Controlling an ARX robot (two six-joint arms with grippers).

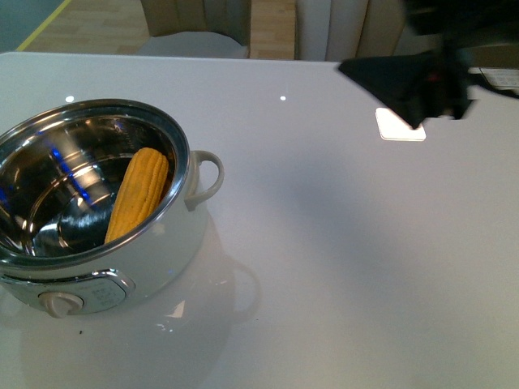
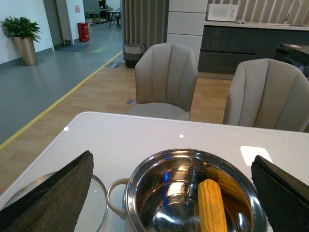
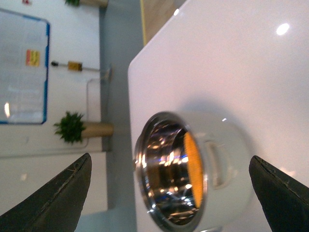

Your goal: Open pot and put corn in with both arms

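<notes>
The pot (image 1: 182,223) stands lidless at the table's front left, its steel inside showing. The corn (image 1: 138,194) leans inside it against the right wall, tip up. From the left wrist view I see the corn (image 2: 212,208) in the pot (image 2: 145,179) below my open left gripper (image 2: 171,193), and the glass lid (image 2: 99,203) lies flat on the table beside the pot. My right gripper (image 1: 418,85) hangs open and empty at the far right of the table, well away from the pot (image 3: 227,169), with the corn (image 3: 193,154) showing inside it. The left arm is out of the front view.
A white square light patch (image 1: 401,126) shines on the white table (image 1: 340,267) under the right gripper. Two beige chairs (image 2: 166,79) stand behind the far table edge. The pot's loop handle (image 1: 207,178) sticks out to the right.
</notes>
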